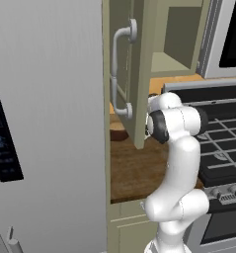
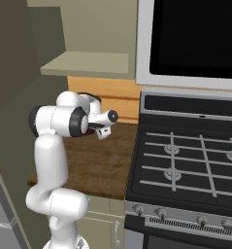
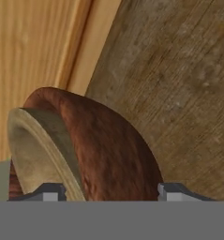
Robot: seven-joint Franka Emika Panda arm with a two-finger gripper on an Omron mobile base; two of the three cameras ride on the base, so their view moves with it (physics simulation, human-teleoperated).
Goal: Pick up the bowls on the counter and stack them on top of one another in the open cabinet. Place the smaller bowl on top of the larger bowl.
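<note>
In the hand view, the deep reddish-brown round bowl [image 3: 108, 150] is straddled at six o'clock by the gripper [image 3: 101, 191], fingers spread either side. Whether the wall is pinched cannot be told. The dark wood-plank counter [image 3: 179, 93] is seen at two o'clock, so lifting is judged next.

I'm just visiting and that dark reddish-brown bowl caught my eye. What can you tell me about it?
The larger bowl is round and deep, with a glossy, mottled reddish-brown outside and a dull olive-tan inside and rim. Seen close in the hand view, it appears tilted, though that camera tilts with the hand. It sits on the wood-plank counter, near the lighter wooden back wall. The gripper straddles it, one fingertip by its rim and the other beyond its outer wall; whether they touch it can't be told.
</note>
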